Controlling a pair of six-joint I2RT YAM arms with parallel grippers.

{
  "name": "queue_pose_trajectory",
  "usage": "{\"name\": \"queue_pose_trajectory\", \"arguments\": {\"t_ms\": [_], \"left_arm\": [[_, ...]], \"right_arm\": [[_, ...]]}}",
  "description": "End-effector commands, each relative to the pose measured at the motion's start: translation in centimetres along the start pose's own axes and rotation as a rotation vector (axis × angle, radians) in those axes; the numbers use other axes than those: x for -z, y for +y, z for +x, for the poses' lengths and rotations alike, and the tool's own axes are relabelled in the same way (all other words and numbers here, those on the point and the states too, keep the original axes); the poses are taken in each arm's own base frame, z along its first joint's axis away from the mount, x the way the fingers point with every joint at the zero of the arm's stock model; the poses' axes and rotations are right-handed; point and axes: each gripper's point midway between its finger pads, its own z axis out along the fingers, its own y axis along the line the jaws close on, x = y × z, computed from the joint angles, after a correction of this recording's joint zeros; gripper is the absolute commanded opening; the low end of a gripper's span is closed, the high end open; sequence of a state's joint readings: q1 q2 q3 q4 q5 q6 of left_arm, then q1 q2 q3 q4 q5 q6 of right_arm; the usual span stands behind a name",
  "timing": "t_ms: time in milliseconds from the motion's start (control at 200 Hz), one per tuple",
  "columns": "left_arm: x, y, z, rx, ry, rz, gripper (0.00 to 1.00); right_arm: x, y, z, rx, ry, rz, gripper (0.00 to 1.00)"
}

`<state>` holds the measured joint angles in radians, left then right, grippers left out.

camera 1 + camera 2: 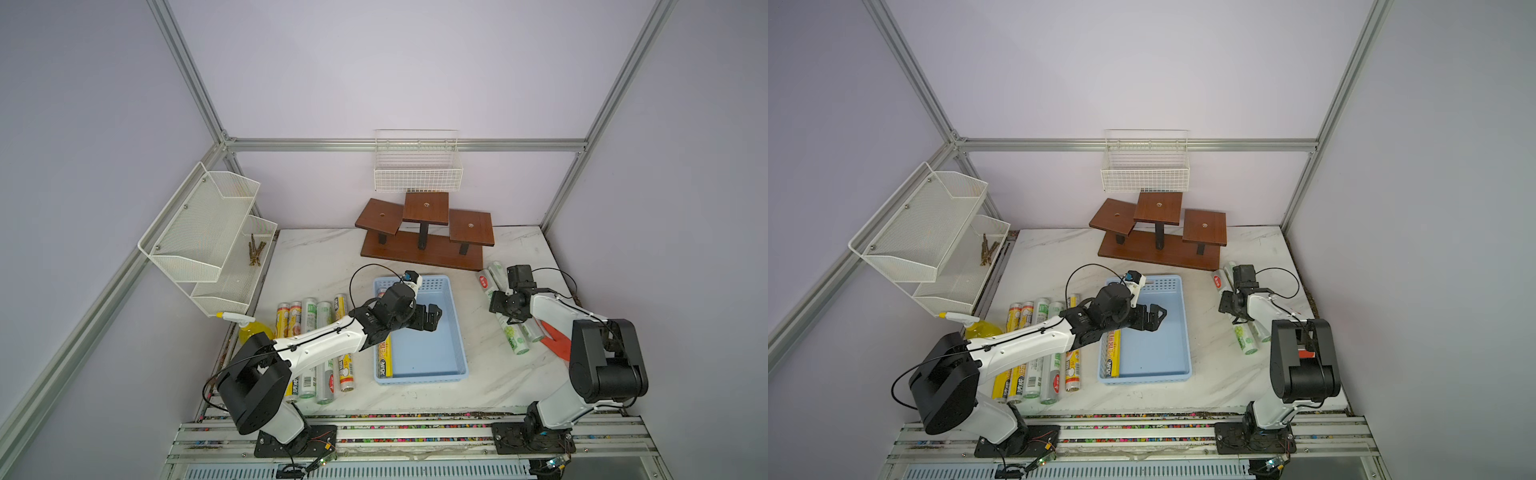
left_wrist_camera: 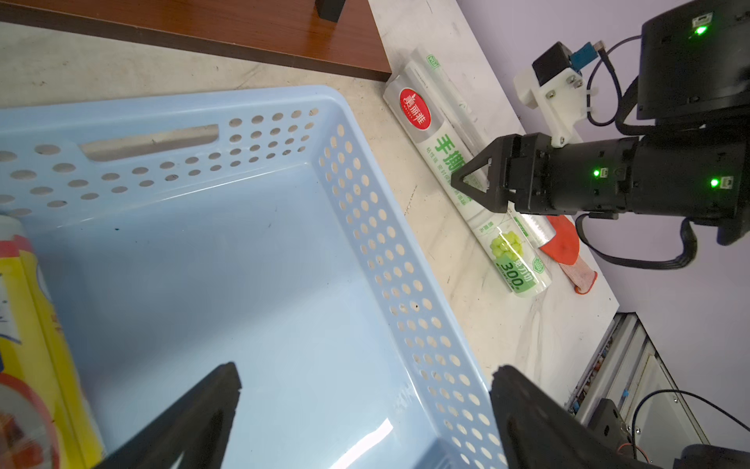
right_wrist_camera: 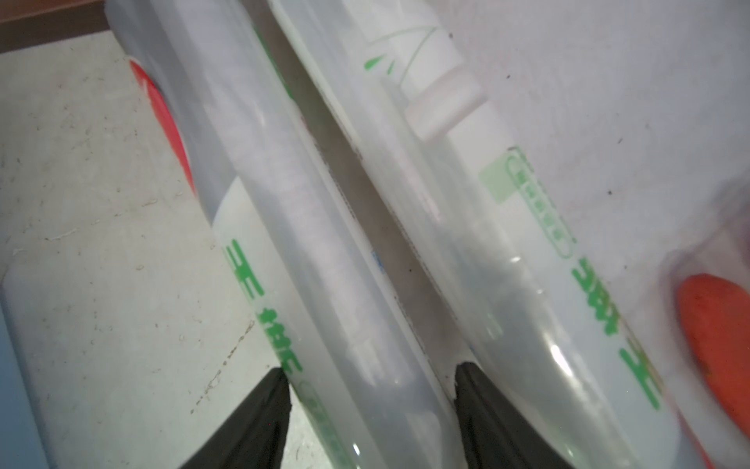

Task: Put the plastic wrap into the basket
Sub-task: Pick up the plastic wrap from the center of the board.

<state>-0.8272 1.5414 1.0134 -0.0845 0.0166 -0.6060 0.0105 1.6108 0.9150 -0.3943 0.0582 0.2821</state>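
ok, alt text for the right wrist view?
Close-up: the right hand has its two black fingertips part open on either side of a silvery-white plastic wrap roll with green print, lying on the tabletop. A second similar roll lies alongside.

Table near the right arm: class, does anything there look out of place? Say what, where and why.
Yes: an orange glove lies near the roll that the right claw is about to grip. It is no wrap and has no part in the job, so it looks left behind.
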Motion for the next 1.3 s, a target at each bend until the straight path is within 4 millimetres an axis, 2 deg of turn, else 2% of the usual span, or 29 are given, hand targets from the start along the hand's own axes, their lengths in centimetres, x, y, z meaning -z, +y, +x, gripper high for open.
{"name": "queue_pose_trajectory", "arguments": {"t_ms": [0,370,505,635,660,775,870,1030,1140,1295], "left_arm": [[0.4,-1.2,-2.0,-0.015,-0.059,0.035,1.0],[0.6,-1.3,-2.0,-0.024,-0.063,0.039,1.0],[0.6,-1.1,-1.9,-0.024,-0.063,0.036,1.0],[0.7,-1.2,-1.8,-0.026,-0.059,0.041,1.0],[0.8,-1.2,-1.8,-0.026,-0.06,0.04,1.0],[1.0,-1.1,-1.9,-0.028,-0.068,0.034,1.0],[1.1,-1.0,-1.9,-0.029,-0.068,0.031,1.0],[1.6,-0.7,-1.9,-0.028,-0.079,0.021,1.0],[2.1,-0.4,-2.2,-0.027,-0.1,0.003,1.0],[2.8,0.1,-2.7,-0.024,-0.133,-0.026,1.0]], "right_arm": [[-0.5,0.8,2.0,0.042,0.08,-0.008,0.67],[-1.8,4.5,4.9,0.183,0.166,-0.017,0.67],[-2.6,5.0,5.4,0.205,0.185,-0.004,0.67],[-3.0,4.8,5.1,0.2,0.181,0.02,0.67],[-3.1,4.8,4.9,0.196,0.176,0.023,0.62],[-3.5,5.3,4.6,0.195,0.179,0.012,0.59],[-3.5,5.7,4.7,0.195,0.188,-0.007,0.53],[-1.4,5.7,3.8,0.167,0.132,-0.024,0.45],[1.5,6.3,3.0,0.135,0.055,-0.088,0.37],[5.3,6.9,2.8,0.101,-0.03,-0.183,0.32]]}}
